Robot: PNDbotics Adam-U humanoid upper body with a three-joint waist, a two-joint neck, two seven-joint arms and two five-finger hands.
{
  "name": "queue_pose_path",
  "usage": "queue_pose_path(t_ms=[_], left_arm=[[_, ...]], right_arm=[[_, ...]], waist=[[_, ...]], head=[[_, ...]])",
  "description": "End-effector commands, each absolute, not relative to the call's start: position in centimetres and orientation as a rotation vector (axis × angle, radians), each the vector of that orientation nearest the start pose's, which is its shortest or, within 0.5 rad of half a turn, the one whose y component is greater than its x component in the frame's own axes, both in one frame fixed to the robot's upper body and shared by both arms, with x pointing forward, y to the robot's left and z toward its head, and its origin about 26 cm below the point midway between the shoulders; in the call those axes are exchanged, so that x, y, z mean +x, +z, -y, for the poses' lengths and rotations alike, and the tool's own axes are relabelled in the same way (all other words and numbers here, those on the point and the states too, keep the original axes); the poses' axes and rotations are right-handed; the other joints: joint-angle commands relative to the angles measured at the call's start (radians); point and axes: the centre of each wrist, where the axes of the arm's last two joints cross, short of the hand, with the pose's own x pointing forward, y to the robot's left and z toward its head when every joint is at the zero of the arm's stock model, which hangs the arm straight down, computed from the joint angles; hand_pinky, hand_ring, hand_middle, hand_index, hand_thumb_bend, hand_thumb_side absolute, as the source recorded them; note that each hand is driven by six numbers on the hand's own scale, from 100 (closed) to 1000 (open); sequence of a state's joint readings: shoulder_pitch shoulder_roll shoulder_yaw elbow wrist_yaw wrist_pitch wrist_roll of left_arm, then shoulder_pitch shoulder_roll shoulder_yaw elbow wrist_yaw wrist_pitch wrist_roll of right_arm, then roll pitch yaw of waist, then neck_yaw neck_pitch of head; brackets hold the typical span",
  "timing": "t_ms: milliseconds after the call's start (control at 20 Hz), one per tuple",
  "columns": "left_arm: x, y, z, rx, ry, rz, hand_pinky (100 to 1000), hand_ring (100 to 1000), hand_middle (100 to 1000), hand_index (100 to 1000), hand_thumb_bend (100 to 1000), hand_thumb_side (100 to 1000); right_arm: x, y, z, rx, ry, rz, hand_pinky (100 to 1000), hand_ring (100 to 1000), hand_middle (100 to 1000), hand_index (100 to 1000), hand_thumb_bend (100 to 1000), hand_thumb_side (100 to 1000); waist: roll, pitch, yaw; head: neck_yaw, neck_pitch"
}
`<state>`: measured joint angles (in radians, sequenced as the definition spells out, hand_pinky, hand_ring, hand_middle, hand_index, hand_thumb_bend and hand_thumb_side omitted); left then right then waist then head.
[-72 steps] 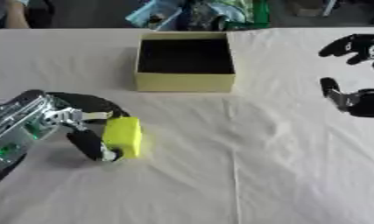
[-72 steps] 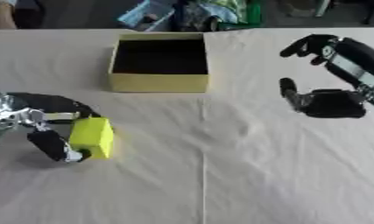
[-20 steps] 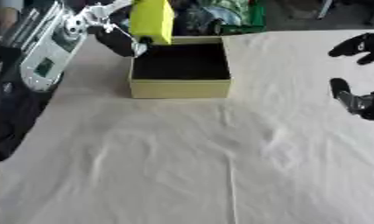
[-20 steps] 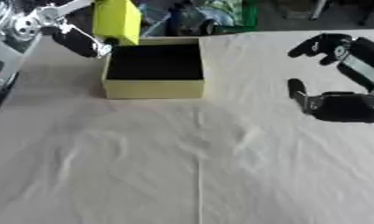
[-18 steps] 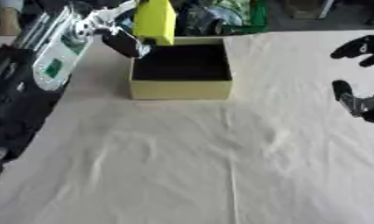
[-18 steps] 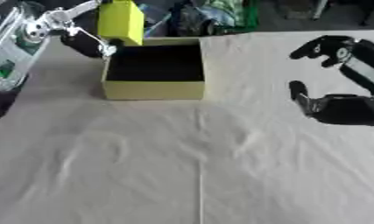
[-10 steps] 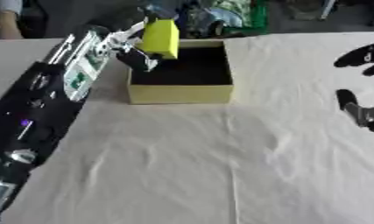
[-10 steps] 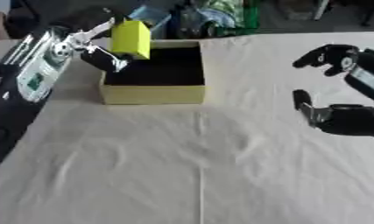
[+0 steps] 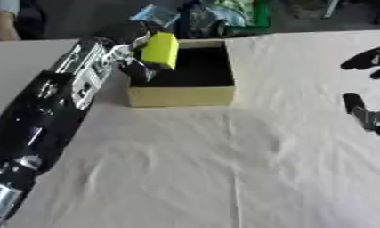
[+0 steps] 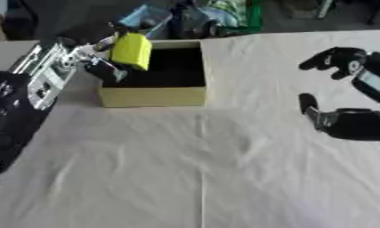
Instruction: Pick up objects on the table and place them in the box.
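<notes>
Left robot hand (image 9: pixel 134 53) is reaching in from the near-left side, the arm lying diagonally across the worktop (image 9: pixel 224 169). Its fingers are pinching a yellow block (image 9: pixel 160 50), holding it upright and a little tilted over the left wall of the box (image 9: pixel 183 95), at the box's far-left corner. The block is sitting above the rim, not resting on the floor of the box. One dark finger is reaching over the box's left wall, its tip above the inside.

The box is open-topped, pale yellow outside, black inside, standing on the far half of the worktop. Nothing can be made out lying inside it.

A white panel with small dark marks is showing on the left forearm beside the box; the marks are too blurred to read. No readable writing on the block or the box.

Right robot hand (image 10: pixel 341 111) is hovering well to the right of the box, palm turned toward it, thumb and fingers spread apart and grasping nothing.

The worktop is covered by a cream cloth, creasing in the area nearer than the box. Beyond the box's far edge, clutter in blue and green (image 9: pixel 216 13) is lying past the worktop edge.
</notes>
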<state>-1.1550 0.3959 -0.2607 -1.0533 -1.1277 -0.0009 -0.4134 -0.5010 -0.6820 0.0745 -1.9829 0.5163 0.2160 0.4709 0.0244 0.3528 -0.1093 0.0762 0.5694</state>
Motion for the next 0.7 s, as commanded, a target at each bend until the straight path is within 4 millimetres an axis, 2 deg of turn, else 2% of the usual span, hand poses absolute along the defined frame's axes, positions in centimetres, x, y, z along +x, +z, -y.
queue_pose_path(t_ms=[50,200,450,700], left_arm=[[47.18,31.73,-18.68,1.433,-1.534,1.416,916,943,900,1000,498,283],[47.26,31.73,-18.63,1.524,-1.512,1.383,948,970,936,1000,549,314],[47.32,31.64,-18.58,1.574,-1.499,1.366,959,977,956,1000,549,306],[46.72,32.42,-18.06,1.568,-1.484,1.445,940,969,945,1000,415,243]], right_arm=[[30.22,29.1,27.41,-0.86,1.272,1.799,797,870,829,851,100,308],[30.23,29.11,27.36,-0.857,1.274,1.801,796,870,825,851,100,309],[30.23,29.08,27.36,-0.856,1.271,1.8,796,869,825,851,100,309],[30.23,28.97,27.37,-0.852,1.269,1.796,796,870,824,851,100,309]], waist=[[0.012,-0.011,-0.002],[0.011,-0.013,-0.001],[0.011,-0.016,0.0],[0.01,-0.023,0.003]], head=[[0.002,-0.005],[0.001,-0.005],[0.0,-0.002],[-0.005,0.005]])
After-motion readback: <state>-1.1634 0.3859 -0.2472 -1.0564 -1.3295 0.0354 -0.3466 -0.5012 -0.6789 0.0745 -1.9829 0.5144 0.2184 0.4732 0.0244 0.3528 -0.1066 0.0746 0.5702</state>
